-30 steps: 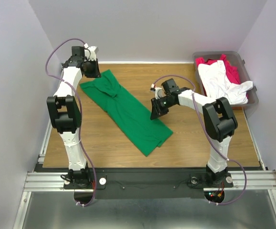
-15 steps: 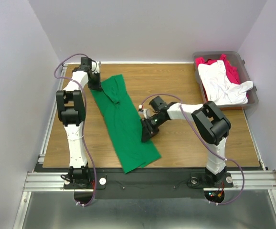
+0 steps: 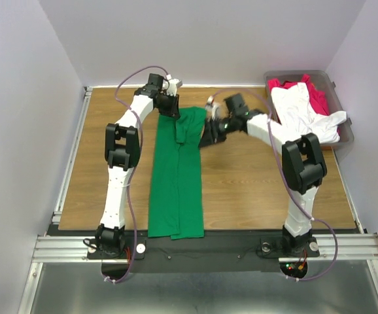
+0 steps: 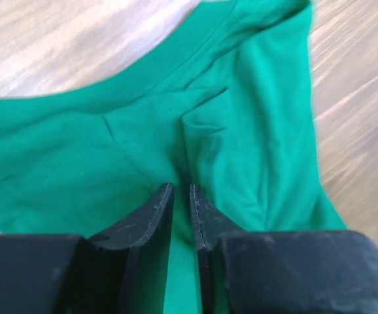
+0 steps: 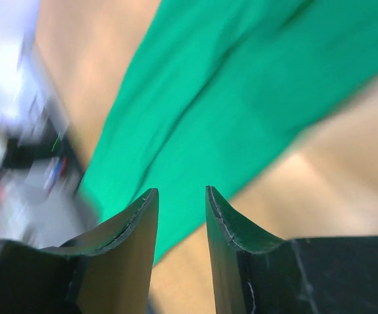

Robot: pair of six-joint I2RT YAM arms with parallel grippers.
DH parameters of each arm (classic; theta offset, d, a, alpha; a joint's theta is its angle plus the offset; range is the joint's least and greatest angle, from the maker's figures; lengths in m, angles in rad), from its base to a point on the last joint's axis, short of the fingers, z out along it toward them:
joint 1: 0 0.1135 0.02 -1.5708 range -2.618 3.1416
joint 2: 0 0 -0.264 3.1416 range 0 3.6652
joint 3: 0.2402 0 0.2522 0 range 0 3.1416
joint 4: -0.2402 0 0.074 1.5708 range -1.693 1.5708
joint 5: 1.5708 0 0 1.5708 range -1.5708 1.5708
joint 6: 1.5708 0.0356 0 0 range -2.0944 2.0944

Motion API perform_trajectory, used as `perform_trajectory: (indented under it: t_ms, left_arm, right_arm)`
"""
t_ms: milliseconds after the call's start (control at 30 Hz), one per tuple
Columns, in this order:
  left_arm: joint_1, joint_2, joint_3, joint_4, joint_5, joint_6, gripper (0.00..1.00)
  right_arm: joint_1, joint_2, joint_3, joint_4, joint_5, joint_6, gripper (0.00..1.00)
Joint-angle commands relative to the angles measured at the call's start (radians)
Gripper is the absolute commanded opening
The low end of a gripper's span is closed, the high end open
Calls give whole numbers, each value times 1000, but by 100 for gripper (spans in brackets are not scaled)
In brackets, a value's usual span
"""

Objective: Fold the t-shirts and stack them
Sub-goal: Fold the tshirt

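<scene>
The green t-shirt [image 3: 176,183] lies as a long narrow strip down the middle of the table, collar end far, hem at the near edge. My left gripper [image 3: 171,108] sits low over the collar end; in its wrist view the gripper [image 4: 181,186] has its jaws a narrow gap apart, and a pleat of the green t-shirt [image 4: 254,118] runs up to the tips. My right gripper [image 3: 210,134] hovers at the strip's far right edge, open [image 5: 179,191] and holding nothing, with the green t-shirt [image 5: 228,85] blurred below. The white t-shirt [image 3: 303,111] and the red t-shirt [image 3: 318,98] lie in the bin.
The grey-brown bin [image 3: 307,74] stands at the far right corner, with the white shirt spilling over its right rim. Bare wooden table [image 3: 261,190] lies on both sides of the green strip. A wall closes in the far edge.
Both grippers swept the green shirt from a diagonal lie into a straight strip running near to far, ending at the far middle. Both sets of jaws have widened.
</scene>
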Motion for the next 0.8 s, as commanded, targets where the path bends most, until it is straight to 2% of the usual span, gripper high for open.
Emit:
perform_trajectory:
  t_ms: [0,100,233,300,533,633,767]
  left_arm:
    - [78,-182,17,80,47,-11,32]
    - [90,-283,-54,100,67,0,36]
    - [90,-394,-258,78,124,35,36]
    - [90,-417,-325,63,138,55,34]
    - [90,-515,-710,113,192,64,28]
    - [89,-537,-816,169,207,52,27]
    - [87,-502,-861,184,207,33,25]
  right_arm:
    - [-65,71,194,31,191,5,40]
    - [-74,166,319,31,248,22,39]
    - [-74,265,418,44,233,88,37]
    - [-72,308,438,54,219,123,36]
    - [-57,358,446,96,199,161,36]
    - [-55,390,446,110,206,172,34]
    - [-54,444,459,124,248,189,32]
